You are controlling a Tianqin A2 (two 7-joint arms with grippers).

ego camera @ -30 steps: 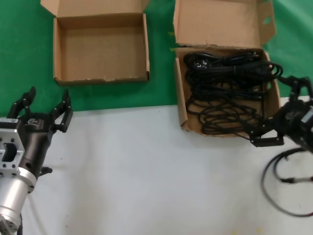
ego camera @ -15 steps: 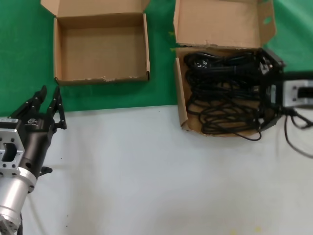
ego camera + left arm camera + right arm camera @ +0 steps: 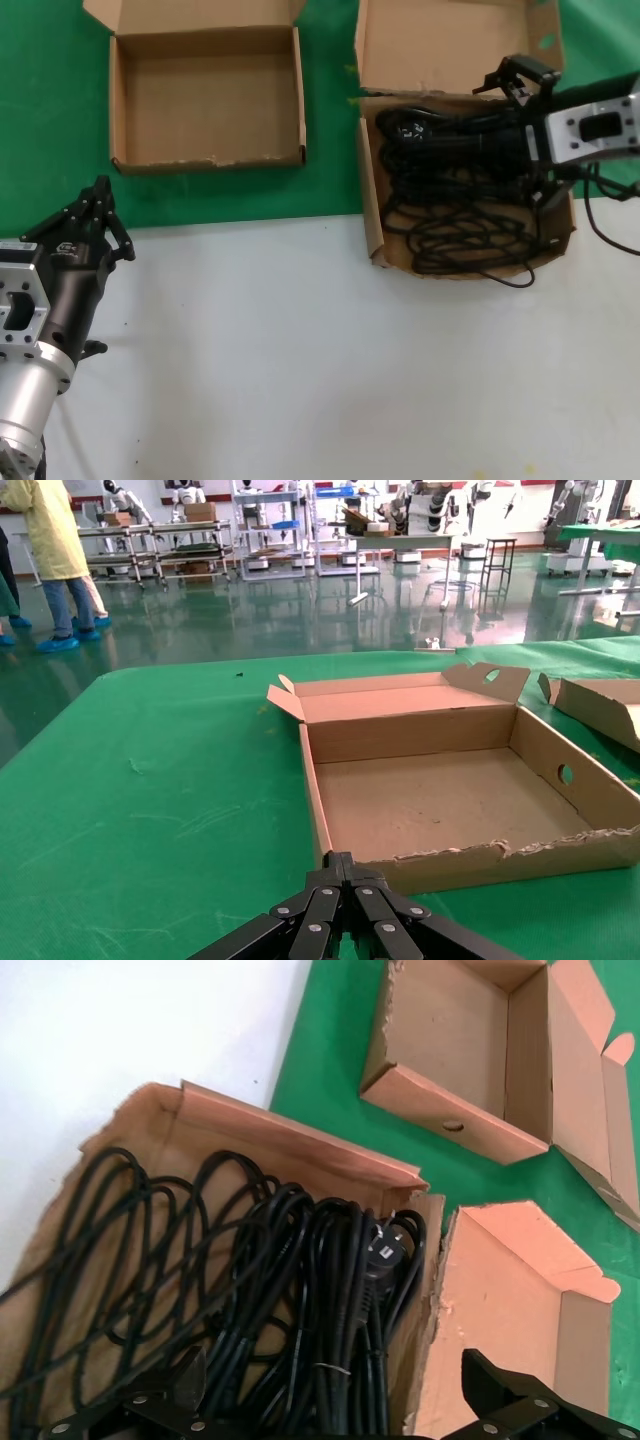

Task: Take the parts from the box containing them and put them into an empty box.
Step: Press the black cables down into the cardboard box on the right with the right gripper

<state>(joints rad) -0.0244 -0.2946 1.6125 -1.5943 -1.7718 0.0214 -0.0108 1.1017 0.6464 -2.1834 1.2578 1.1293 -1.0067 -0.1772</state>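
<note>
The larger cardboard box [image 3: 371, 205] with its tall lid flap [image 3: 440, 45] stands at the right and holds a tangle of black power cords [image 3: 450, 190]. My right gripper [image 3: 517, 130] is open and hovers over the box's far right part. In the right wrist view it [image 3: 330, 1385] straddles a tied cord bundle [image 3: 340, 1290] with a plug [image 3: 382, 1245], not touching it. The smaller square box [image 3: 205, 100] is empty at the back left and also shows in the left wrist view [image 3: 440, 800]. My left gripper [image 3: 97, 212] is shut and empty, just in front of that box's left corner.
Both boxes rest on green cloth [image 3: 330, 190]; the nearer surface is a white tabletop [image 3: 300, 350]. One cord loop [image 3: 510, 277] hangs over the larger box's bent front wall. The right arm's cable [image 3: 612, 235] trails at the right edge.
My right gripper has swung from the larger box's front right corner to above the cords inside it. My left gripper's fingers have gone from open to shut, staying in place.
</note>
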